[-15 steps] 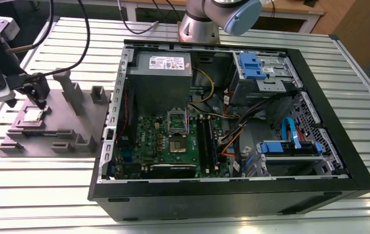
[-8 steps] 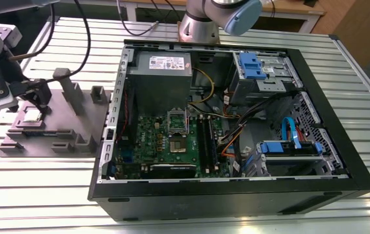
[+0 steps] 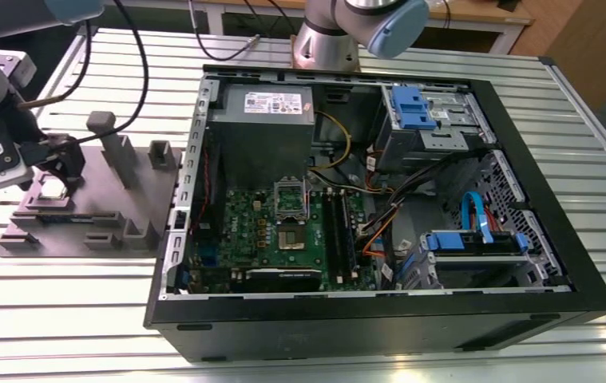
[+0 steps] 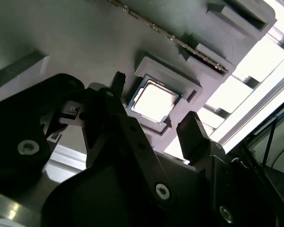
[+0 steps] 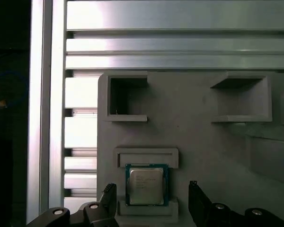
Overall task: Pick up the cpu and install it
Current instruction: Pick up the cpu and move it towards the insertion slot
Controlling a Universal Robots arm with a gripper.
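Exterior view, toward its left: shows the gripper (image 3: 60,171) low over a grey-mauve block (image 3: 89,219) with upright posts, on the slatted metal bench (image 3: 69,311). Places the cpu (image 3: 53,190) in a shallow seat on that block, directly under the fingers, pale silver top facing up. Toward the exterior view's right, just beside the block: an open computer case (image 3: 558,263) lying on its side. Inside it, a green motherboard (image 3: 244,231), a dark square socket (image 3: 290,238) with its metal bracket, a grey power-supply box (image 3: 268,112) and blue drive brackets (image 3: 409,108). Cpu and socket well apart.

In both wrist views: black fingers (image 5: 109,198) spread wide, one on either side of the cpu (image 5: 146,185), holding nothing. In the first wrist view, a clear gap between each fingertip and the thin dark rim of the cpu. Fingertips level with the walls of the seat, not touching the metal top.

In the second wrist view: cpu (image 4: 155,100) flat in its raised-walled recess on the block, square to the walls, bright top catching the light. One of the fingers (image 4: 194,135) near one corner of the recess, the other at the opposite side.
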